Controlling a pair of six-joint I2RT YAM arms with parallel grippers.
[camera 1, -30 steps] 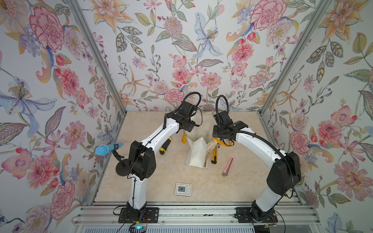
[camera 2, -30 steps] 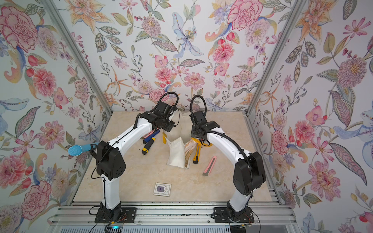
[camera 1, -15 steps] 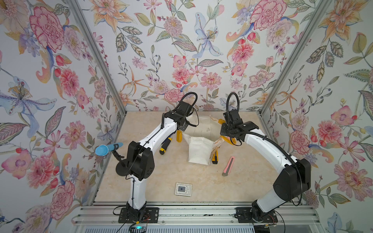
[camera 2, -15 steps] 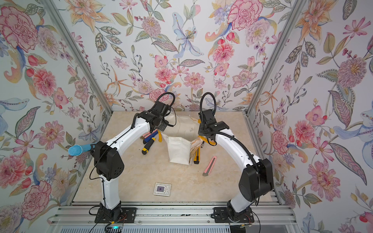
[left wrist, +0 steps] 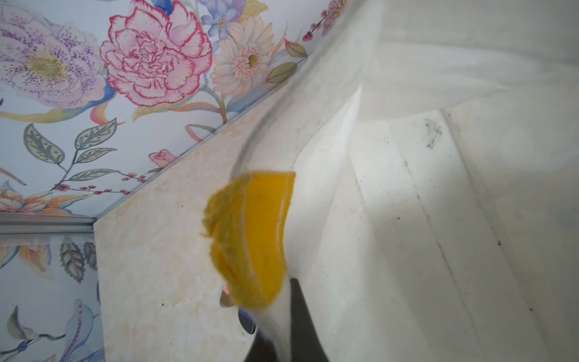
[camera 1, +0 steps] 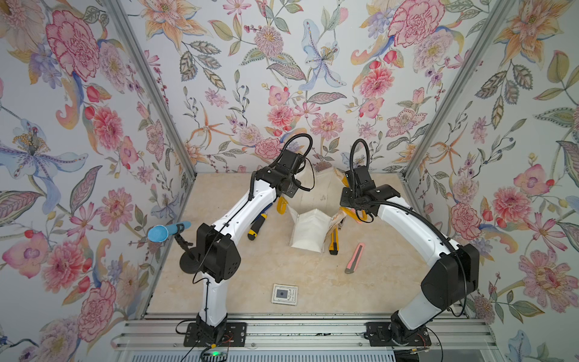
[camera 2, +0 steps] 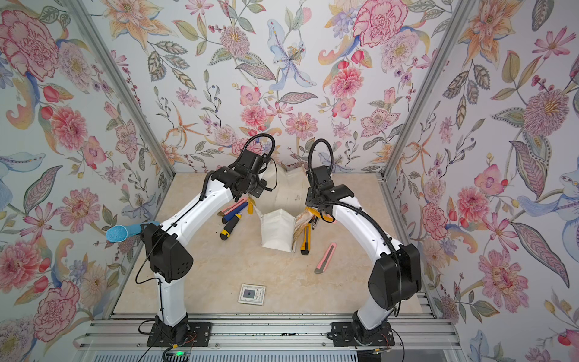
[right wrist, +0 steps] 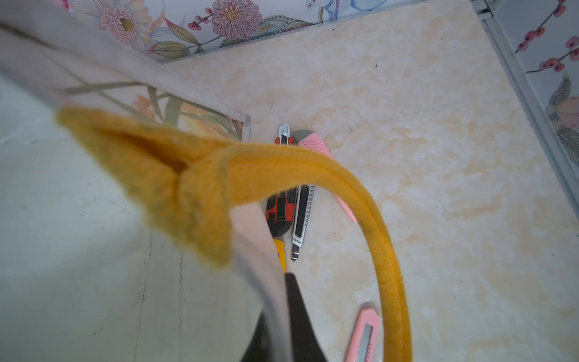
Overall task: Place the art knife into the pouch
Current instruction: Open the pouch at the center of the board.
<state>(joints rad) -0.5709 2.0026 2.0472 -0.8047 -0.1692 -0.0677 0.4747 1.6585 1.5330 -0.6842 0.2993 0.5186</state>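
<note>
Flowery walls [camera 1: 282, 62] stand around a beige desk [camera 1: 250, 282]. The white pouch [camera 1: 308, 232] is in the middle of the desk, between the left arm [camera 1: 244, 210] and the right arm [camera 1: 407, 219], with its mouth pulled wide. The left jaws are squeezed tight on the pouch rim by a yellow handle [left wrist: 250, 238]. The right jaws are squeezed tight on the other side of the rim. A yellow knife [camera 1: 334, 243] lies on the desk just beside the pouch, and a pink knife [camera 1: 355, 257] lies near it. A black-and-yellow knife [camera 2: 229, 228] lies by the left arm.
</note>
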